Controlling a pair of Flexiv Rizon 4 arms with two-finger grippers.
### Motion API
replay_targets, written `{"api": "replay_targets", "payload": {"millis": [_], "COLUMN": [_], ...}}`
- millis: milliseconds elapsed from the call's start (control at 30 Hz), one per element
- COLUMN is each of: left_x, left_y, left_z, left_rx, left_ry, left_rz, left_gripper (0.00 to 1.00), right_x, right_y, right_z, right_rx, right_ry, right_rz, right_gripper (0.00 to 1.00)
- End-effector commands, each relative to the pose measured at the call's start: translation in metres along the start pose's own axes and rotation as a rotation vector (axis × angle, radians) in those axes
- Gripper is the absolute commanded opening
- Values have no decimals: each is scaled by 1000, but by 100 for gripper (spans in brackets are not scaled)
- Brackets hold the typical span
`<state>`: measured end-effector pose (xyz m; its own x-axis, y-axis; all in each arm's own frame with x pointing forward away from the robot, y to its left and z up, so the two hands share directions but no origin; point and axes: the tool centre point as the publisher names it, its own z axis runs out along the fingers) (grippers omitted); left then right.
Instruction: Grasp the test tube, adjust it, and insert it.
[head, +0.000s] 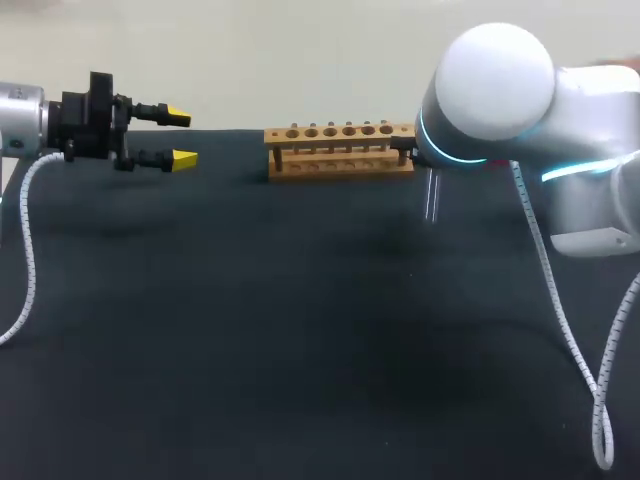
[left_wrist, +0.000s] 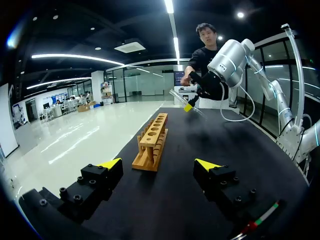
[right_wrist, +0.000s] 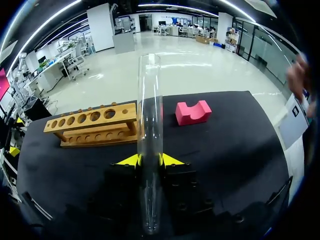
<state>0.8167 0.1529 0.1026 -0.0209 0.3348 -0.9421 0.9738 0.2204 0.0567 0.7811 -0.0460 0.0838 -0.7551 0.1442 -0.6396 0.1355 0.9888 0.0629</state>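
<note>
My right end effector (right_wrist: 150, 160) is clenched on one clear glass tube (right_wrist: 150, 115), held over the black cloth surface (head: 300, 350) just right of the one wooden rack (head: 340, 165), which has six round holes. My left end effector (head: 182, 137) hangs released at the left. Only my right wrist view shows one pink notched block (right_wrist: 192, 112).

Head view: fixed, high behind the robot, facing down the black table (head: 300, 350); wooden rack (head: 340, 150) far, upper centre. Left wrist: low, facing along rack. Right wrist: raised, facing rack side-on. All share rack, table.
</note>
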Motion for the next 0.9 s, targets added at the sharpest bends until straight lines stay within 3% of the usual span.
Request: {"api": "replay_targets", "payload": {"millis": [33, 900], "left_x": [1, 1], "left_y": [0, 0], "left_z": [0, 0], "left_rx": [0, 0], "left_ry": [-2, -2], "left_rz": [3, 3], "left_gripper": [100, 100], "right_x": [4, 2], "right_y": [-2, -1], "right_z": [-3, -4], "right_rx": [-3, -10], "right_ry": [-113, -132], "right_rz": [3, 29], "right_gripper": [0, 0]}}
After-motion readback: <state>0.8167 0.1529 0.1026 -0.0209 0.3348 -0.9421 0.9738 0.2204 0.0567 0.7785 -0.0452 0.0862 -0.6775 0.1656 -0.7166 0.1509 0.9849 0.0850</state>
